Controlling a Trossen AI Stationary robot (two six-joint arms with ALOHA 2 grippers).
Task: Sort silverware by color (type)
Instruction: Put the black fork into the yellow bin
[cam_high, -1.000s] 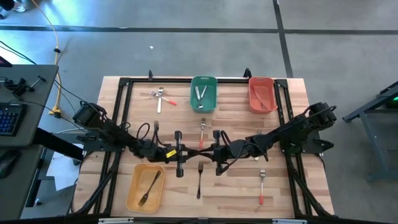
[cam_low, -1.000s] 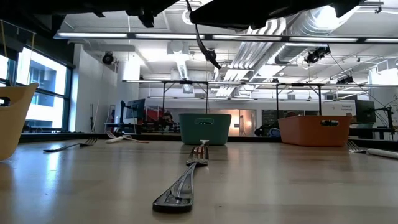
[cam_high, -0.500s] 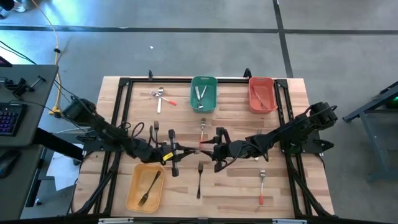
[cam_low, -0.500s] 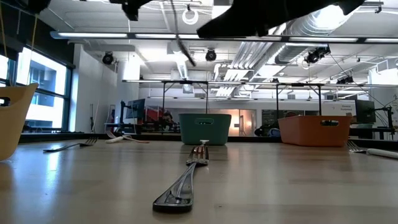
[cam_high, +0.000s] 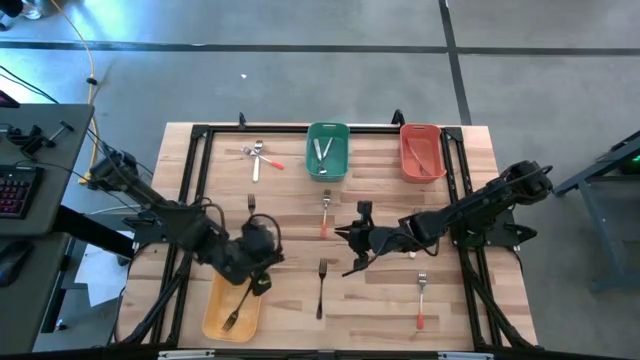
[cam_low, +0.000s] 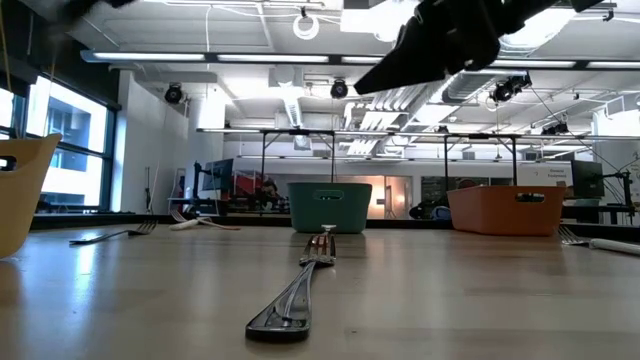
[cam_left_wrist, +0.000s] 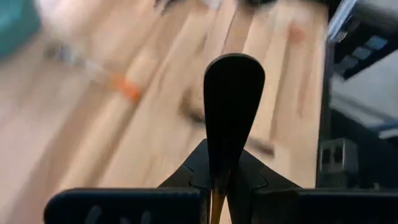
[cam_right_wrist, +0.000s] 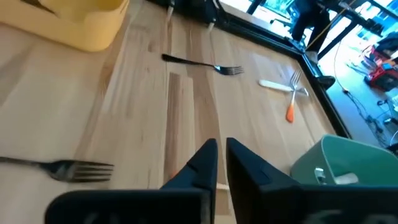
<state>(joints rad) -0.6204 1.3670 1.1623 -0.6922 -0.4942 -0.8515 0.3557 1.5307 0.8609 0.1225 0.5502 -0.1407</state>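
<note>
The left claw (cam_high: 258, 285), clamped on a slim all-black fork (cam_left_wrist: 233, 118) above the yellow rectangular plastic bin (cam_high: 215, 310), risked dropping it onto the wooden tabletop (cam_high: 380, 300) if it released off-centre; the right claw (cam_right_wrist: 221, 155) hung nearly closed, empty.

Wooden table (cam_high: 470, 305) – scattered forks (cam_high: 321, 288), three bins (cam_high: 327, 150).

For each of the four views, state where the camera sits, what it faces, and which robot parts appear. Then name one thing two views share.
High: above the table, looking down; both arms, yellow bin, left gripper over it.
Low: at tabletop height, looking across; a black fork in front, an arm overhead.
Left wrist: on the left arm; its gripper shut on a black handle.
Right wrist: on the right arm; right gripper over the table.
Shared: the green bin shows in high, low and right wrist.
</note>
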